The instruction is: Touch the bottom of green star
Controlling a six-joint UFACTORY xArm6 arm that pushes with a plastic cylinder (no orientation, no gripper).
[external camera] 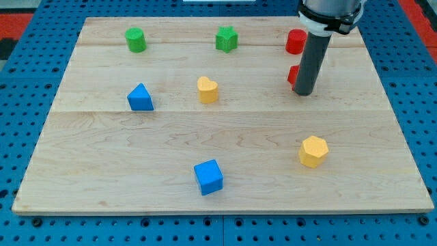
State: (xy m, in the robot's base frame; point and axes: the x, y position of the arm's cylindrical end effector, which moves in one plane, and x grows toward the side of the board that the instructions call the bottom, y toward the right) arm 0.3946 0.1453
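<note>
The green star [227,39] sits near the top middle of the wooden board [102,171]. My tip [304,93] rests on the board at the right, well to the right of and below the star. It stands right beside a small red block [292,74], which the rod partly hides. A red cylinder [295,42] sits just above that, at the rod's left.
A green cylinder [136,39] is at the top left. A blue triangular block [140,98] and a yellow heart [207,89] lie mid-left. A blue cube [208,177] is at the bottom middle, a yellow hexagon [313,151] at the lower right.
</note>
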